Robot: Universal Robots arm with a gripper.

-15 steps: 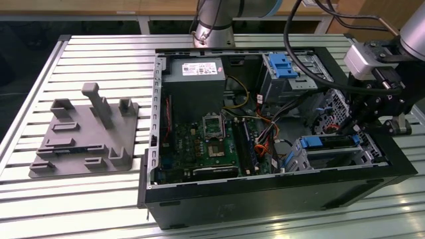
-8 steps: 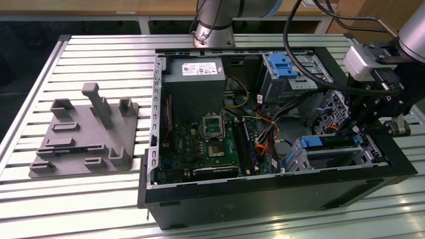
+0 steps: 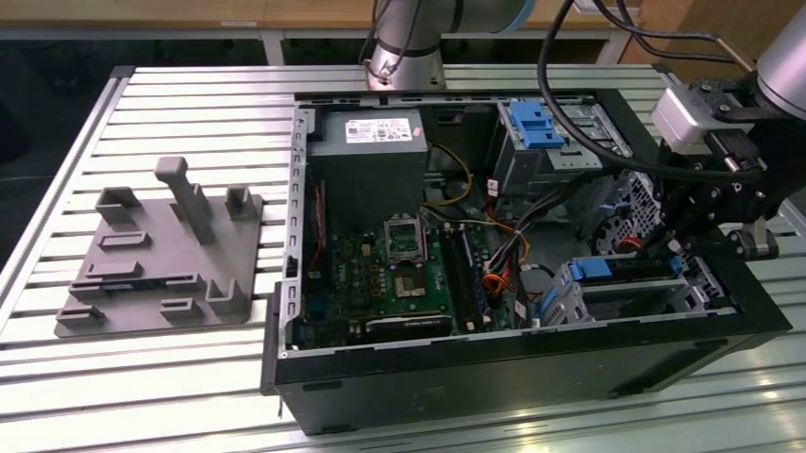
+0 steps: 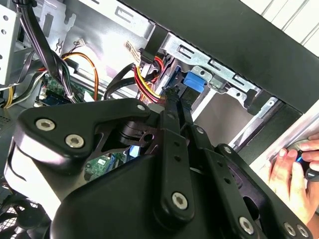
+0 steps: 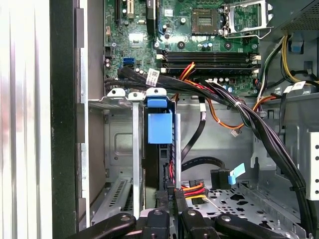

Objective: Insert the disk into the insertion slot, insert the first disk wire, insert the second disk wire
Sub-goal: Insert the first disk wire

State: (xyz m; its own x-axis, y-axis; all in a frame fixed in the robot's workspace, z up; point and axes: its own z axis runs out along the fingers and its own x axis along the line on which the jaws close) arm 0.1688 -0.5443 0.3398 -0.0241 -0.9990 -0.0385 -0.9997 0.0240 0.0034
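Note:
The disk [image 3: 620, 271] in its blue caddy [image 5: 159, 127] sits edge-on inside the insertion slot [image 3: 640, 294], a grey perforated cage [image 5: 119, 144] at the case's corner on the exterior view's right. My gripper [image 3: 667, 247] hangs right over the cage. In both wrist views its thin fingers [image 5: 163, 200] stand close together beside the caddy [image 4: 192, 82]. They are shut on the black plug of a disk wire with red, yellow and black strands [image 5: 193, 189] [image 4: 148, 78]. Another black disk wire with a blue tab [image 5: 223, 177] lies loose on the case floor.
The open black computer case [image 3: 504, 349] holds a motherboard [image 3: 391, 274], a grey power-supply box [image 3: 372, 132] and a taller bay with a blue latch [image 3: 535, 123]. A grey fixture plate [image 3: 151, 255] lies on the slatted table. A person's hand [image 4: 294, 169] rests outside the case wall.

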